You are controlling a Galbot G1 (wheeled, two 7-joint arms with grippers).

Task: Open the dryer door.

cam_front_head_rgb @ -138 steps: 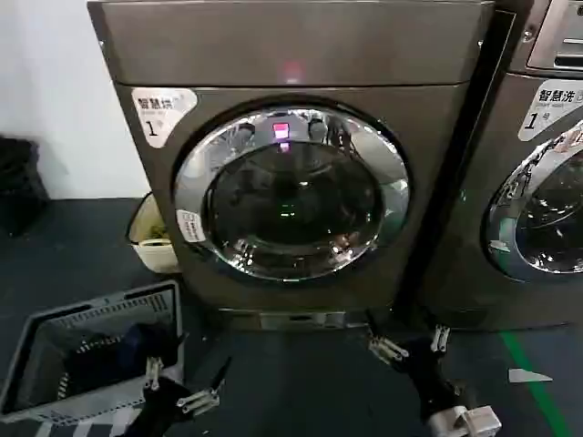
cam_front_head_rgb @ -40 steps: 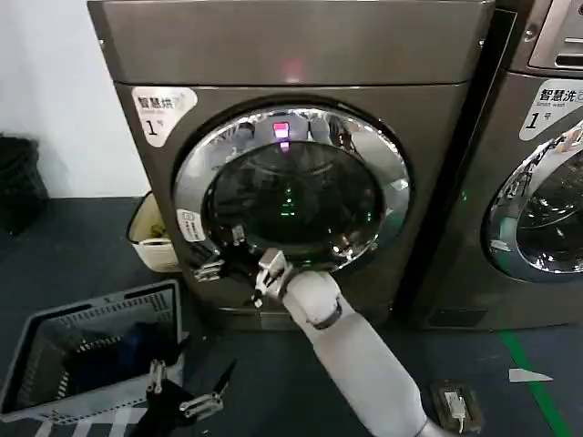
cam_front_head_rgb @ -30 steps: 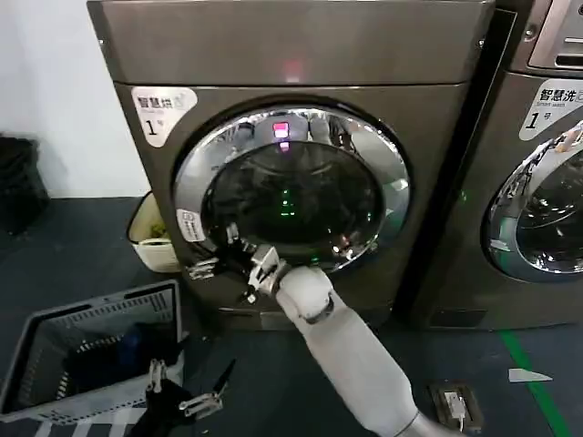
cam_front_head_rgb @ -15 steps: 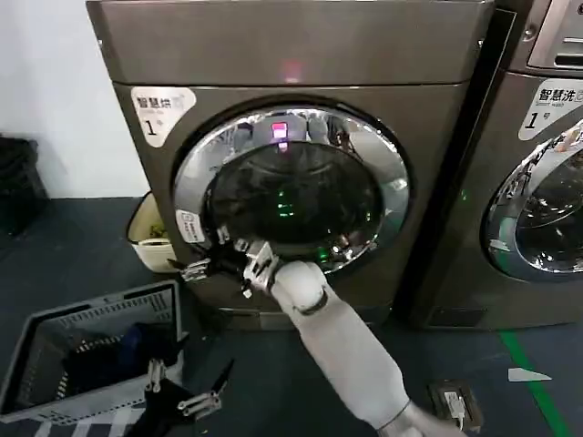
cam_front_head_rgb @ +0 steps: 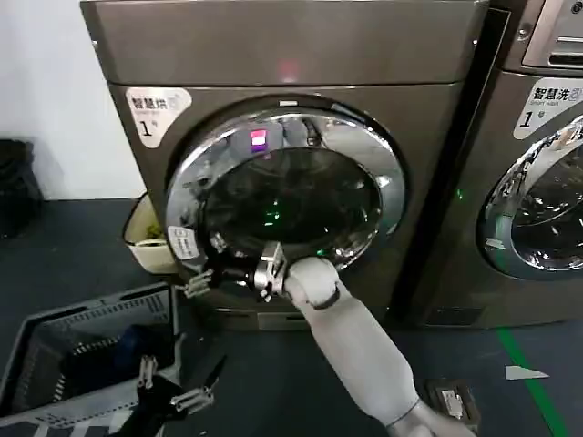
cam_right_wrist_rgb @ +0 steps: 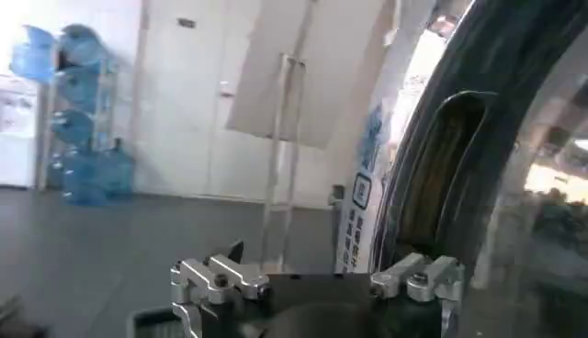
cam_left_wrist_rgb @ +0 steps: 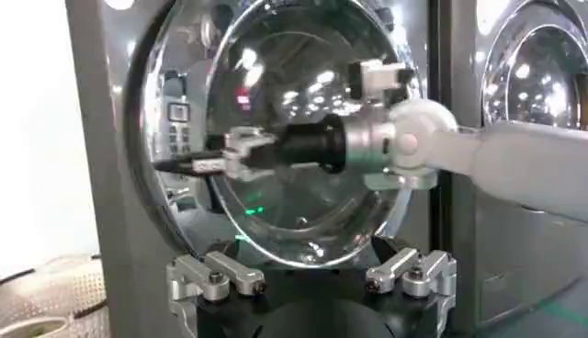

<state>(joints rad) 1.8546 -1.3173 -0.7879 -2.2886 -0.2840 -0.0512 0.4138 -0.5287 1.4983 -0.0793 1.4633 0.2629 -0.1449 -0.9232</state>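
The dryer [cam_front_head_rgb: 301, 55] is a dark bronze-grey box with a white "1" sticker [cam_front_head_rgb: 157, 107]. Its dryer door [cam_front_head_rgb: 284, 196] has a chrome ring and dark glass, and its left edge looks slightly out from the front. My right arm reaches across to the door's lower-left rim, where the right gripper [cam_front_head_rgb: 208, 270] is open. In the right wrist view the open right gripper [cam_right_wrist_rgb: 317, 280] has one finger [cam_right_wrist_rgb: 418, 276] beside the rim's handle recess [cam_right_wrist_rgb: 450, 170]. The left wrist view shows the right gripper [cam_left_wrist_rgb: 197, 163] at the door [cam_left_wrist_rgb: 303, 110] edge. My left gripper [cam_front_head_rgb: 173, 396] [cam_left_wrist_rgb: 317, 276] is held open in front of the dryer.
A grey laundry basket [cam_front_head_rgb: 36, 332] with dark clothes sits on the floor at lower left. A cream bin [cam_front_head_rgb: 137, 238] stands beside the dryer. A lighter grey machine [cam_front_head_rgb: 537, 182] adjoins on the right. Green tape [cam_front_head_rgb: 519, 364] and a small device [cam_front_head_rgb: 451, 401] lie on the floor.
My right arm moved left across the door to its lower-left rim. The door's left edge now sits slightly farther out. The left arm stayed in front of the dryer.
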